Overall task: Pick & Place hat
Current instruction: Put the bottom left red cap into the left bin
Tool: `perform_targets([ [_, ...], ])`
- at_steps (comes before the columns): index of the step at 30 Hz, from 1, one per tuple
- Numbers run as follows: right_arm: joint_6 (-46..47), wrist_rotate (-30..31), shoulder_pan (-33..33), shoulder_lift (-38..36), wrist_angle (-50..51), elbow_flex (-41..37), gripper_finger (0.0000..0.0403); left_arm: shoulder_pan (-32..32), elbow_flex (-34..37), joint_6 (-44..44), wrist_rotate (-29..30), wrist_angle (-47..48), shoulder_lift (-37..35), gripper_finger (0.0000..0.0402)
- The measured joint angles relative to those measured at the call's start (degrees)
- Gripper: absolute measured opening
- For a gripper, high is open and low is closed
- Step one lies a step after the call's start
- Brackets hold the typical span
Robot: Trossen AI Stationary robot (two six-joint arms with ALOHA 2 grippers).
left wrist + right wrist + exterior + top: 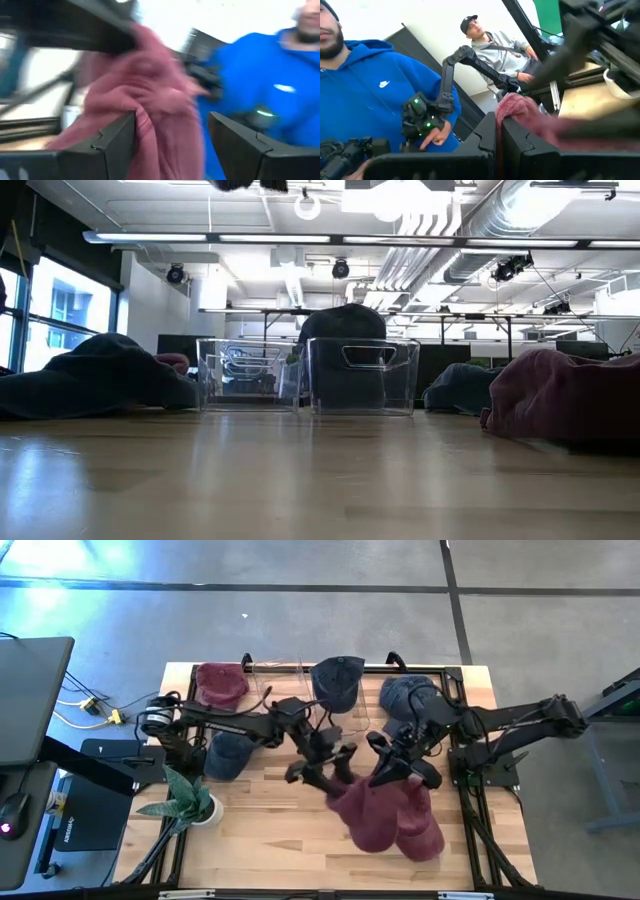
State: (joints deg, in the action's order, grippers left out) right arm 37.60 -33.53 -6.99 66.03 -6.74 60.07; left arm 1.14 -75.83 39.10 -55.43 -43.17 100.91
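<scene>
A maroon hat point(385, 815) hangs from my right gripper point(388, 772), which is shut on it over the middle of the table. In the low view another maroon hat point(565, 405) shows at the right, down on the tabletop. My left gripper point(325, 766) stands open just left of the held hat. In the left wrist view the maroon hat point(145, 95) fills the space ahead of that gripper point(172, 145), and a fold of it reaches between the two fingers. My right gripper pinches a bunched edge of the maroon cloth point(512, 106) between its two shut fingers point(487, 131), which point about level. The hat hangs slack below them, its lower part point(400, 835) clear of the table. My left gripper: cloth lies by one finger point(120, 135); whether it touches, I cannot tell.
Two clear bins point(250, 375) point(362, 375) stand at the far side, a navy hat point(337, 680) on one. Other hats lie far left point(222, 685), left point(230, 752) and far right point(410, 695). A potted plant point(190, 802) stands near left. People sit beyond the table point(380, 85).
</scene>
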Motion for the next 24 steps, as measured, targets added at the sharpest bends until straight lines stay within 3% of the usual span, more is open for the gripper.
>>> perform_targets([
  [3, 0.67, 0.02, 0.28, -1.16, 0.06, 0.00, 0.0004, 1.02, -2.83, 3.72, -8.20, -0.36, 0.36, 0.0241],
  [7, 2.40, 0.06, 0.16, -2.96, 1.57, 0.02, 0.0003, 2.10, -6.93, 5.29, -11.67, -0.58, -0.90, 0.0238],
  [12, 1.50, 0.60, -0.81, -3.72, 2.53, 0.07, 0.0005, 2.29, -10.96, 5.16, -11.51, -0.56, -2.86, 0.0201],
  [24, -1.95, 3.57, -3.42, -3.40, 4.37, 0.07, 0.0003, -4.32, -10.82, 4.10, -4.98, 6.19, -3.18, 0.0082],
])
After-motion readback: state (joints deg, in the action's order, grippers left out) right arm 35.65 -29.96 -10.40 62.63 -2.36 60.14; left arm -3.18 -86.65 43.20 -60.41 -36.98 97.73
